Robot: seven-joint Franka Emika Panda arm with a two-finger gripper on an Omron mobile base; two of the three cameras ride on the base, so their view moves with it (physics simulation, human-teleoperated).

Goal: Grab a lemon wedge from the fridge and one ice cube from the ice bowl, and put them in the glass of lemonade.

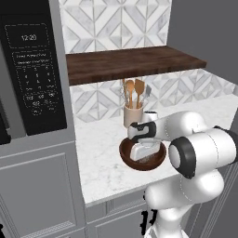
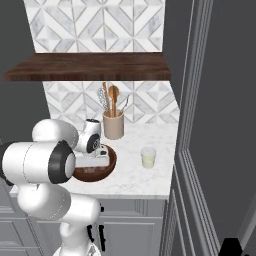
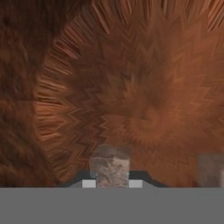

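One ice cube (image 3: 110, 168) between end effector (image 3: 112, 183) tips

Both base views are evenly and softly lit, rendered flat with no glare; the dark wooden shelf (image 1: 135, 62) throws a faint shade onto the tiled wall beneath it, and the table (image 1: 107, 158) stays bright white. The hand view is dimmer and warm brown, its wood grain smeared and coarse, darkest along the left side. Edges everywhere look slightly pixelated.
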